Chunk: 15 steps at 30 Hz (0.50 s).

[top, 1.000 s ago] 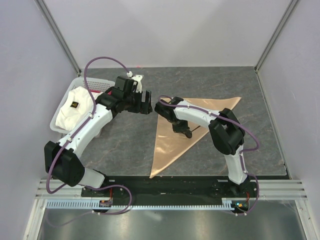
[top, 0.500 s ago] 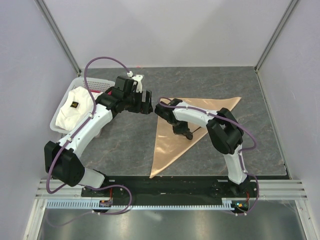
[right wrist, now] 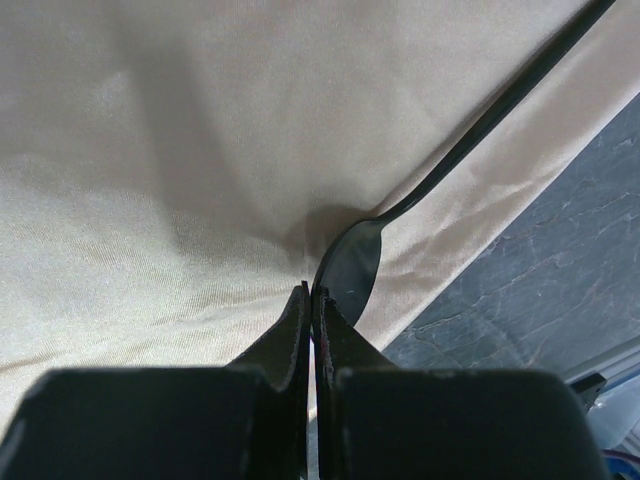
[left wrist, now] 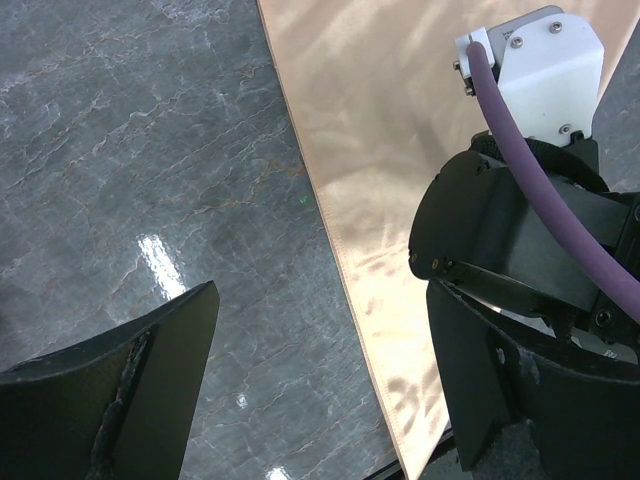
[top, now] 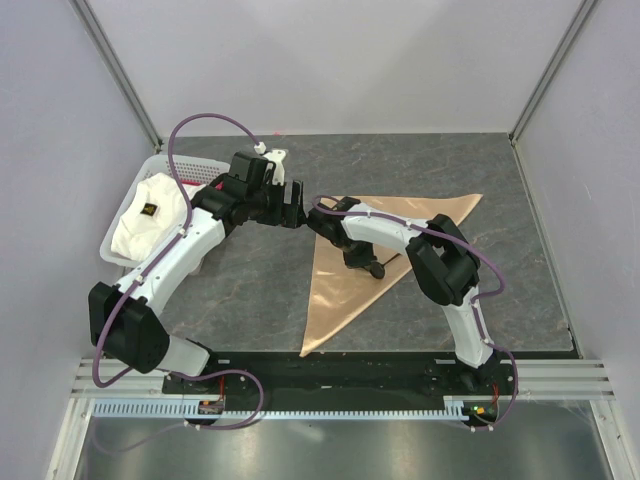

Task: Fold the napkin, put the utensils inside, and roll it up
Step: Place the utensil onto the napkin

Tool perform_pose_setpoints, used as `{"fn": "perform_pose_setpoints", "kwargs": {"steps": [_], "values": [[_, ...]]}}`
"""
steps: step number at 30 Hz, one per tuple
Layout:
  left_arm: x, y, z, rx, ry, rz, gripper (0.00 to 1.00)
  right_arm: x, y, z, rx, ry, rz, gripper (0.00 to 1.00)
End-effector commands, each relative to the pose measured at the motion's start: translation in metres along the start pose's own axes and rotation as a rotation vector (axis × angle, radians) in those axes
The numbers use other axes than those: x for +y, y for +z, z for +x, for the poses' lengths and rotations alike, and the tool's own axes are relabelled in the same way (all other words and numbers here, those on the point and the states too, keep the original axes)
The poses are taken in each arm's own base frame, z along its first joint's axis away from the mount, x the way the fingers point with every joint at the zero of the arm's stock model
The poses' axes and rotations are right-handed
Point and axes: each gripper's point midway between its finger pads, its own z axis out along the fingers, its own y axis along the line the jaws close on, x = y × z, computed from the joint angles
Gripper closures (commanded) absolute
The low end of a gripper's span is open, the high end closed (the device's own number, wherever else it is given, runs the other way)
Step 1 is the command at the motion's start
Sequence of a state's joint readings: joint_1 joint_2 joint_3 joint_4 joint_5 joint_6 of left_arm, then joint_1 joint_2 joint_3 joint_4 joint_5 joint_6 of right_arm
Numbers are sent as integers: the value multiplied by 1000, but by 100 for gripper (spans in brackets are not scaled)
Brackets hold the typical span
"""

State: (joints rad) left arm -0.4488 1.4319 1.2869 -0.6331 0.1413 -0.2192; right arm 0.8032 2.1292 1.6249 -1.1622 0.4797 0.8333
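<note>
- Left arm stretches over the grey marbled table (top: 250,290); left gripper (top: 292,208) hovers at the napkin's far-left corner, jaws wide, holding nothing.
- Right arm is bent back sharply, with the right gripper (right wrist: 312,297) pinched closed, tips at the small black spoon (right wrist: 350,262).
- The spoon lies on the shiny peach-tan cloth napkin (top: 345,285), a folded triangle.
- A white plastic basket (top: 115,245) holding a white cloth (top: 150,215) sits left.
</note>
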Motion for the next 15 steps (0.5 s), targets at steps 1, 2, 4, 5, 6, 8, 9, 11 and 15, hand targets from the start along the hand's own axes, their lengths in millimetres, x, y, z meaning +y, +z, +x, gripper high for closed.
{"fn": "perform_pose_setpoints", "kwargs": {"steps": [1, 2, 4, 5, 6, 8, 9, 11, 15], "values": [[-6, -8, -12, -53, 3, 31, 7, 12, -2, -10, -27, 2, -24, 100], [-6, -8, -12, -51, 3, 30, 7, 12, -1, -9, -23, -1, -24, 99], [-6, -7, -12, -50, 2, 30, 7, 13, -1, -8, -20, -7, -25, 94], [-6, -8, -11, -50, 3, 32, 7, 13, -1, -9, -20, -6, -27, 89], [-5, -7, -11, -47, 2, 28, 6, 14, -1, -9, -20, -8, -29, 86], [-6, -7, -11, -48, 2, 30, 6, 14, -3, -10, -22, -6, -36, 78], [-6, -7, -11, -47, 2, 29, 5, 14, -5, -11, -24, -4, -40, 74], [-6, -7, -10, -46, 4, 34, 0, 14, -11, -15, -41, 7, -54, 63], [-7, -7, -10, -46, 12, 41, 0, 13, -33, -31, -89, 32, -101, 53]]}}
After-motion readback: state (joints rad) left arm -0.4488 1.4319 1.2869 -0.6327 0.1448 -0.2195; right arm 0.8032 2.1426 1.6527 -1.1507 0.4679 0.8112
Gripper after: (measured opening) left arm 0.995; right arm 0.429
